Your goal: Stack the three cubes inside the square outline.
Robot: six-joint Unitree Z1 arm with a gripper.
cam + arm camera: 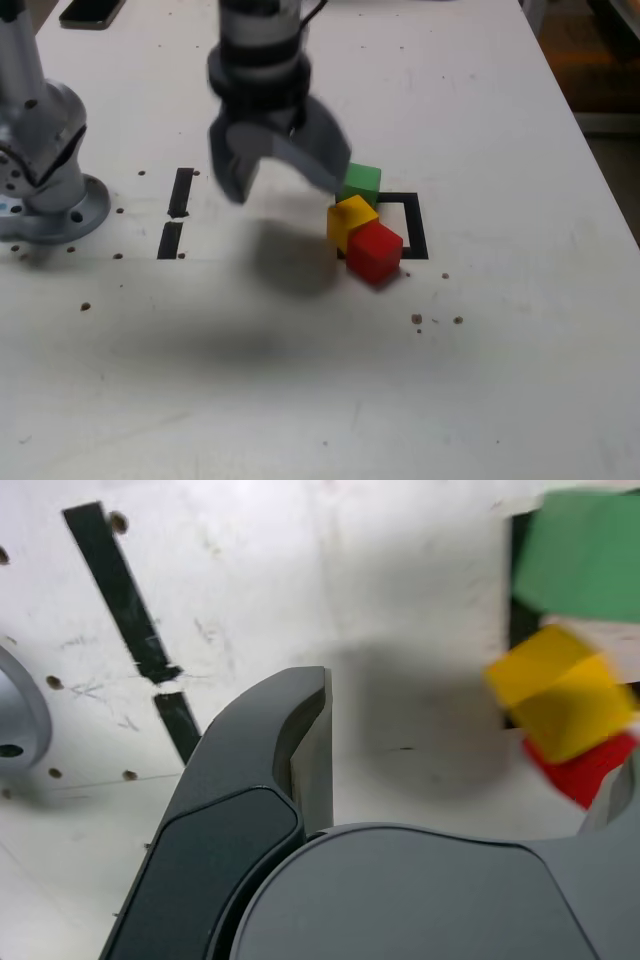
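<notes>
Three cubes lie in a touching row on the white table, none stacked: green (361, 183) farthest, yellow (350, 220) in the middle, red (376, 251) nearest. They sit over the exterior view's left side of the black square outline (412, 226), hiding that side. My gripper (282, 186) hangs above the table just to the exterior view's left of the cubes, jaws open and empty. The wrist view shows one dark finger (300, 742), the green cube (585, 555), the yellow cube (565, 702) and a bit of the red cube (585, 770).
Two short black bars (181, 190) (170, 240) lie at the exterior view's left of the gripper. The arm's metal base (45, 190) stands at the far left. Small dark specks (417, 319) dot the table. The table's edge (590, 150) runs along the right.
</notes>
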